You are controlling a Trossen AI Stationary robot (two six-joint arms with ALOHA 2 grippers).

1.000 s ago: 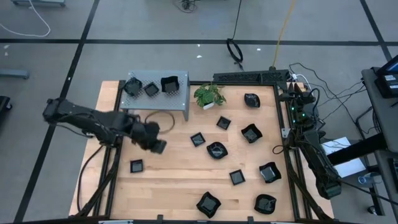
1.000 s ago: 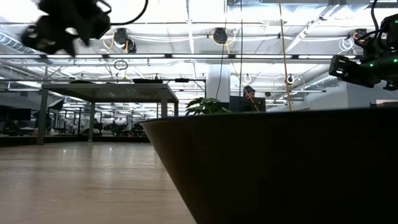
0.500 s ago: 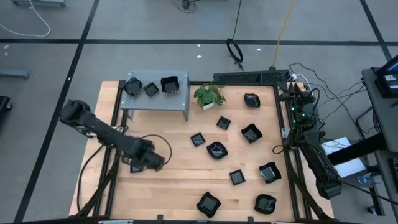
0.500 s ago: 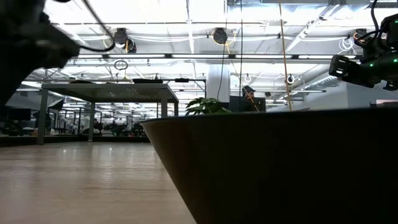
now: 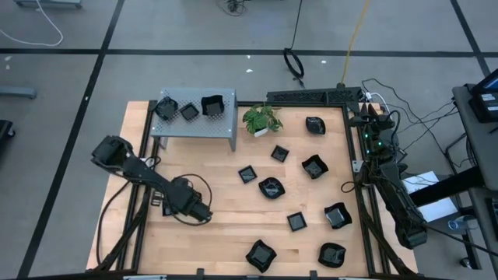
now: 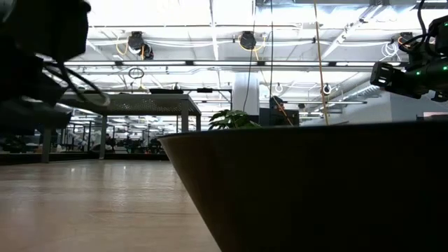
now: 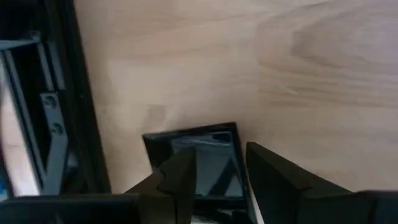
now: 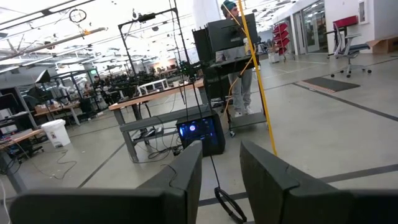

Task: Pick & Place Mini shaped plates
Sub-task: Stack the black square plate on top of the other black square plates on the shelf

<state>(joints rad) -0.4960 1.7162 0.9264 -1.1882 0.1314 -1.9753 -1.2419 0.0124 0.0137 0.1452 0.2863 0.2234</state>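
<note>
Item: left gripper (image 5: 204,213), seen low over the wooden table (image 5: 226,233) at the lower left of the high view. In the left wrist view its fingers (image 7: 180,177) are parted by a narrow gap and set above a square mini plate (image 7: 199,155) lying flat on the wood beside the table's dark frame rail (image 7: 87,93); nothing is gripped between them.

Item: right gripper (image 8: 217,168), parked off the table's right edge in the high view (image 5: 412,233), fingers slightly parted, nothing held.

Item: mini shaped plates, black and glossy. Three are set on the grey raised shelf (image 5: 226,117) at upper left, among them one square dish (image 5: 212,105). Others are scattered over the right half of the table, e.g. one at centre (image 5: 271,187) and one at the bottom edge (image 5: 261,254).

Item: small green potted plant (image 5: 261,120), just right of the shelf
</note>
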